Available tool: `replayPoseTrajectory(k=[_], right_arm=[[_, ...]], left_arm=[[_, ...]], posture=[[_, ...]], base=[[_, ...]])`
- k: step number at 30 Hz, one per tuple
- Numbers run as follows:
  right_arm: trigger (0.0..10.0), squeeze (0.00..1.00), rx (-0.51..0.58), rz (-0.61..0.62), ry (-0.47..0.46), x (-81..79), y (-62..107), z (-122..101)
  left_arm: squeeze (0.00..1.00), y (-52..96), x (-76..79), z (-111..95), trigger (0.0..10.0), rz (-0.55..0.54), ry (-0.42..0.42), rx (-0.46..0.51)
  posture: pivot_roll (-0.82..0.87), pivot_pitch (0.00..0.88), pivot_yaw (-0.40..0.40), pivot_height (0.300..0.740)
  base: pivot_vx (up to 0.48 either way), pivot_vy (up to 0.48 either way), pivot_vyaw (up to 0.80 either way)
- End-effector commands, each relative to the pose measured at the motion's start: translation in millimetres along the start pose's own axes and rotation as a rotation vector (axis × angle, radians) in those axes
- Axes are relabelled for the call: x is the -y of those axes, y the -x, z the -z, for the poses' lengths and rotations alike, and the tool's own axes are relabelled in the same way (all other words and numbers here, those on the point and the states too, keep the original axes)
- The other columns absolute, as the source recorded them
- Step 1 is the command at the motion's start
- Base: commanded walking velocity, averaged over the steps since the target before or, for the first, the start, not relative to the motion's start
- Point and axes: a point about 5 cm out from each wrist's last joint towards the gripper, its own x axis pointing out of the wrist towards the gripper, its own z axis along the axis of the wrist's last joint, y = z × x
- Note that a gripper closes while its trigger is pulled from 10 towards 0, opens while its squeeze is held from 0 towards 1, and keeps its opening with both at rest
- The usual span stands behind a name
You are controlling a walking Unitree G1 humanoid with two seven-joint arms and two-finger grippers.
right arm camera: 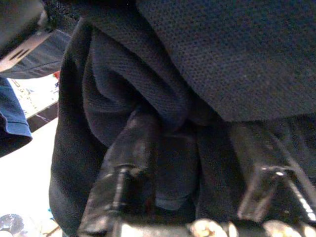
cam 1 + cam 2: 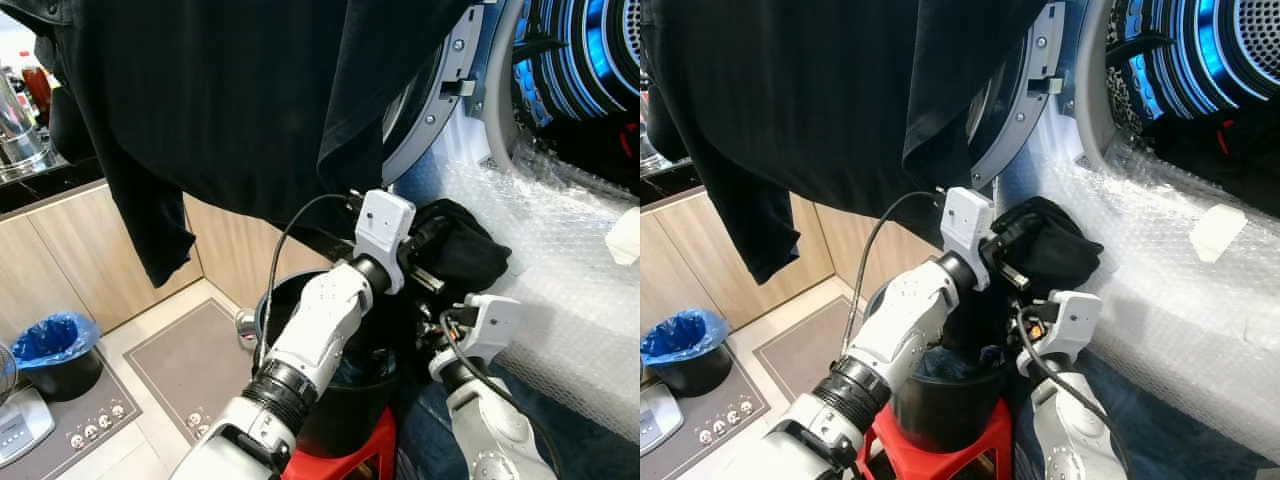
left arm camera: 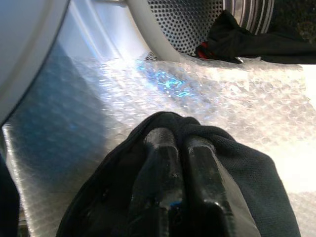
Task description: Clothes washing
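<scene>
Loading step: the left hand (image 3: 177, 197), fingers pinched on a black garment (image 2: 462, 245), holds it short of the drum's (image 2: 580, 60) lip; the right hand (image 1: 197, 192), spread wide, pushes into cloth over the bucket (image 2: 345, 400). Next: carry it inside

Blue light glowed inside the drum (image 2: 585, 50) and threw a blue glint on the bubble wrap (image 3: 168, 84), which glared white toward the edge of the left wrist view. The head views were sharp and evenly lit, though the hanging garment (image 2: 220, 100) read as near-black. The right wrist view was dim, its cloth (image 1: 207, 54) close and grainy, its fingers (image 1: 133, 163) soft.
</scene>
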Motion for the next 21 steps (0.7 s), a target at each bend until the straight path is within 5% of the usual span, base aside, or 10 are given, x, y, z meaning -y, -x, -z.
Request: replayPoseTrajectory(k=[1,7,8,9,12,21], right_arm=[[0.0,0.0,-0.015,-0.018,-0.011,-3.4,-1.6,2],[0.0,0.0,-0.01,-0.007,-0.015,-2.7,-2.4,1],[0.0,0.0,0.01,-0.019,-0.141,-7.2,-8.7,1],[0.0,0.0,0.01,-0.019,-0.141,-7.2,-8.7,1],[0.0,0.0,0.029,-0.058,-0.334,-15.5,-16.2,2],[0.0,0.0,0.03,-0.095,-0.437,-16.3,-17.5,4]], left_arm=[[0.0,-36.3,63.0,-23,10.0,0.151,0.117,0.108],[0.0,-36.3,64.0,-22,10.0,0.159,0.115,0.104],[1.0,-35.0,68.2,-19,10.0,0.202,0.088,0.072],[1.0,-35.0,68.2,-19,10.0,0.202,0.088,0.072],[1.0,-31.5,72.4,-16,10.0,0.241,0.071,0.046],[1.0,-28.1,71.3,-16,10.0,0.251,0.08,0.05]], posture=[[-0.19,0.0,0.031,0.74],[-0.18,0.0,0.031,0.74],[-0.15,0.0,0.033,0.74],[-0.15,0.0,0.033,0.74],[-0.14,0.0,0.03,0.74],[-0.12,0.0,0.027,0.74]], base=[[0.0,0.0,0.0],[0.0,0.0,0.0],[0.0,0.0,0.0],[0.0,0.0,0.0],[0.0,0.0,0.0],[0.0,0.0,0.0]])
